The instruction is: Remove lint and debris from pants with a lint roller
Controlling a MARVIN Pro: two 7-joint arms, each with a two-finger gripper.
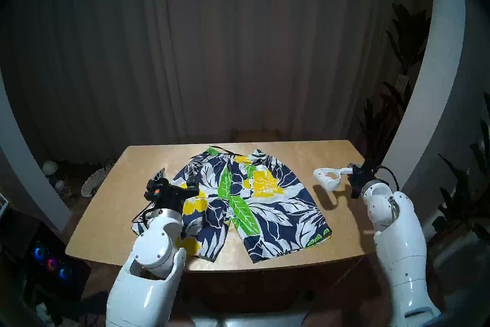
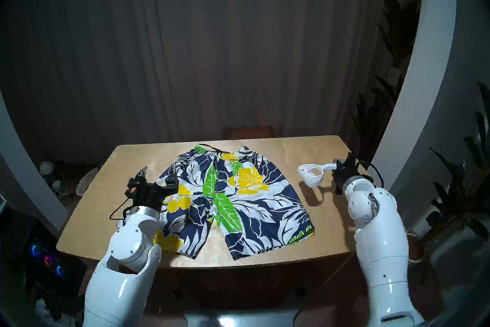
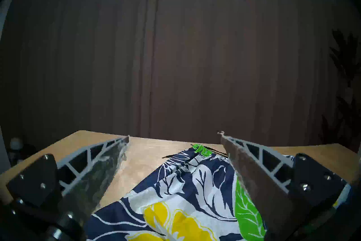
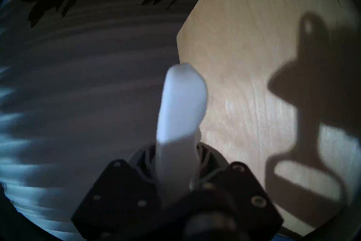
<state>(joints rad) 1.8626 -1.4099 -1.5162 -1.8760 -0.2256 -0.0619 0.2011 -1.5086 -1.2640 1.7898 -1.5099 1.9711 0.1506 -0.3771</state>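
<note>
Nearest: two glossy white arm shells, rounded joints, brushed metal wrist rings. Left gripper (image 1: pixel 176 180) black, level over the left edge of the pants (image 1: pixel 238 201), jaws spread wide, nothing between them — grey lattice-ribbed fingers (image 3: pixel 101 158) with flat dark pads seen in the wrist view, cloth and bare wood in the gap. Pants flat on the table (image 1: pixel 106 217), thin woven cloth, navy and white leaf print, big yellow flowers, bright green leaves; hems toward the robot, dark drawstring waistband at the far side, slight wrinkles. Table pale wood, smooth matte grain, rounded corners. Right gripper (image 1: pixel 354 172) clamped tight on the handle of the lint roller (image 1: pixel 328 179), held above the table's right side, well apart from the pants, hard shadow on the wood beneath. Roller all white plastic: cylindrical drum in a curved fork arm, handle blurred white in the right wrist view. Lint and debris (image 1: pixel 322 174) — a few tiny reddish specks on the drum; any specks on the cloth too small to tell. Farther: wicker basket (image 1: pixel 95 180) on the floor at left, woven, striped. Farthest: pleated dark curtain (image 1: pixel 238 53), dark leafy plants (image 1: pixel 405 34) at right.
</note>
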